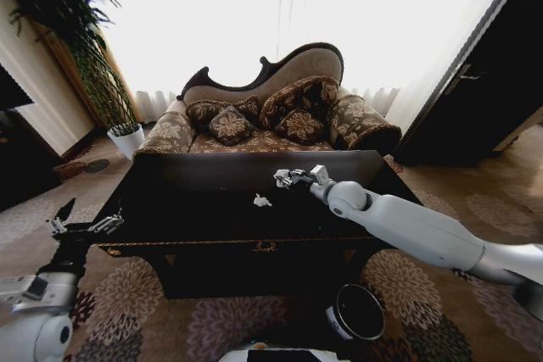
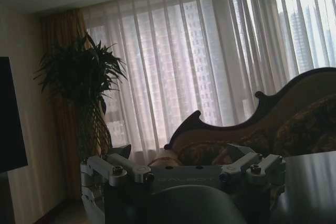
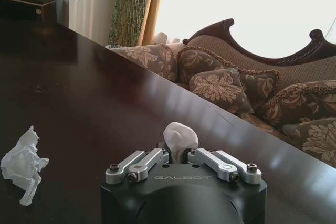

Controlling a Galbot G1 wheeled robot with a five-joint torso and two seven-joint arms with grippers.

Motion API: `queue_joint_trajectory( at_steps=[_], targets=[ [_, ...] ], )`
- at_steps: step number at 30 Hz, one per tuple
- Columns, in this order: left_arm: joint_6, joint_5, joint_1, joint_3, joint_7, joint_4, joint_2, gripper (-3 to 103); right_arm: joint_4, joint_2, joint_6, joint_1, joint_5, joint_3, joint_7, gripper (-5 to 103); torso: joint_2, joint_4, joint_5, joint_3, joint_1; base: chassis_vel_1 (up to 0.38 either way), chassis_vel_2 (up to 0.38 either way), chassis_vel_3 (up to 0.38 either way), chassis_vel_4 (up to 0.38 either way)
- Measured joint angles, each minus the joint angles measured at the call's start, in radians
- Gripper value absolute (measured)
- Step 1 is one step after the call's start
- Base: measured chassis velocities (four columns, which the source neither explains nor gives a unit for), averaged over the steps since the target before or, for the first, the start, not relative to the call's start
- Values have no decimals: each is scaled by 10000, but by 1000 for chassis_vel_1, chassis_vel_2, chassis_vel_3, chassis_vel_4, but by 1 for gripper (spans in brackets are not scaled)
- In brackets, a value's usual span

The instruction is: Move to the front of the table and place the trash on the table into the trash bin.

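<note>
The glossy black table (image 1: 195, 209) stands right before me, gold trim along its front edge. My right gripper (image 1: 287, 178) reaches over the table's middle and is shut on a small white paper bit (image 3: 180, 134), which pokes up between its fingers (image 3: 143, 162). A second crumpled white paper bit (image 1: 261, 201) (image 3: 21, 163) lies on the tabletop (image 3: 79, 93) just in front of that gripper. The round black trash bin (image 1: 356, 313) sits on the rug below the table's front right. My left gripper (image 1: 85, 223) (image 2: 184, 172) hangs open off the table's left front corner, holding nothing.
A patterned sofa (image 1: 271, 120) with cushions stands behind the table. A tall plant in a white pot (image 1: 127, 140) is at the back left, and a dark door (image 1: 484, 99) at the right. Patterned rug (image 1: 153, 303) covers the floor around the table.
</note>
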Motion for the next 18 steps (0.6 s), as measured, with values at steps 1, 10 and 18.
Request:
queue_joint_trajectory(
  at_steps=[1, 10, 18],
  targets=[
    [0, -13, -3, -1, -3, 0, 12, 100, 231, -209, 1, -296, 65, 352, -35, 16, 0, -1, 1, 0, 0, 0, 0, 0, 0],
    [-92, 50, -52, 136, -4, 94, 36, 100, 1825, -1518, 73, -2926, 607, 2927, -73, 1, 0, -8, -1, -1, 0, 0, 0, 0, 0],
    [-140, -63, -67, 148, -47, -95, -141, 100, 3524, -2431, 84, -5912, 909, 6209, 114, 1, 1, -2, -5, -1, -1, 0, 0, 0, 0]
  ],
)
